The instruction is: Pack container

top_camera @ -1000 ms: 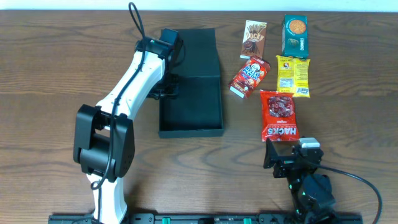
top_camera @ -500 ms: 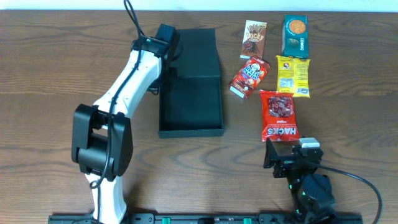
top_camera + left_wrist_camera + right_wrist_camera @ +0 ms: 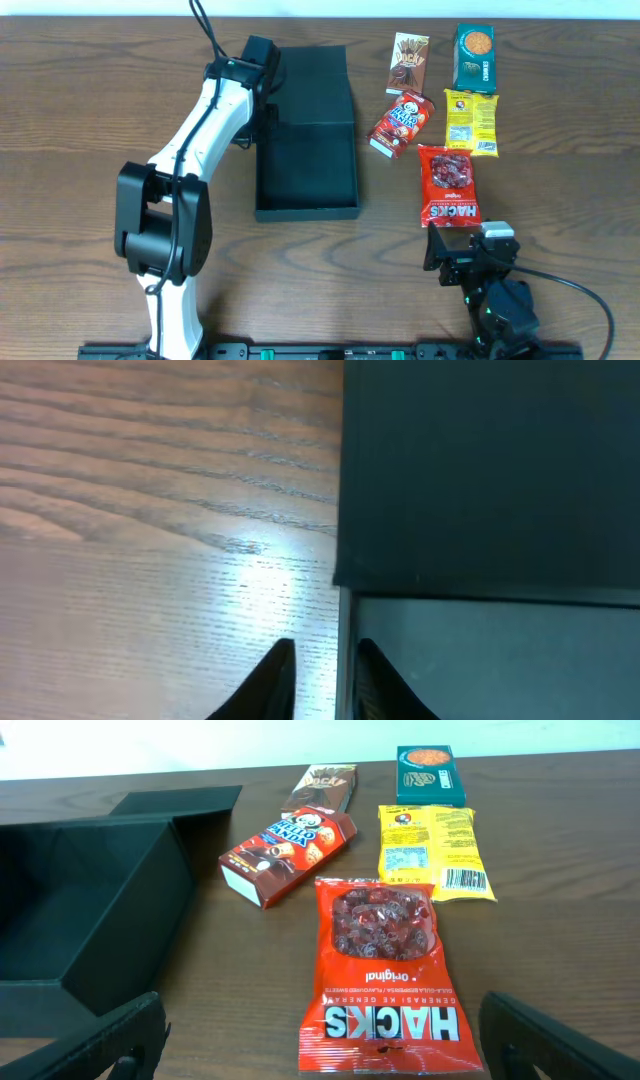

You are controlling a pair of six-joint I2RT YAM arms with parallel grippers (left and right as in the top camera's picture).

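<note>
The container, a dark box (image 3: 306,212) with its flap lid (image 3: 310,85) laid open behind it, lies at the table's centre-left and holds nothing. My left gripper (image 3: 262,125) is at the box's left wall near the hinge. In the left wrist view its fingers (image 3: 322,680) straddle that wall (image 3: 345,650) with a narrow gap; bare wood shows between the left finger and the wall. My right gripper (image 3: 470,245) is wide open and empty, just in front of the red HACKS packet (image 3: 385,970). The box also shows in the right wrist view (image 3: 130,910).
Snacks lie right of the box: the HACKS packet (image 3: 449,185), a yellow packet (image 3: 471,122), a red biscuit box (image 3: 402,123), a brown Pocky box (image 3: 408,62) and a teal box (image 3: 476,57). The left arm (image 3: 200,130) slants beside the box's left side.
My left gripper has slid toward the back of the table along the box's left wall, closer to the hinge. The right arm, the box and the snacks have not moved.
</note>
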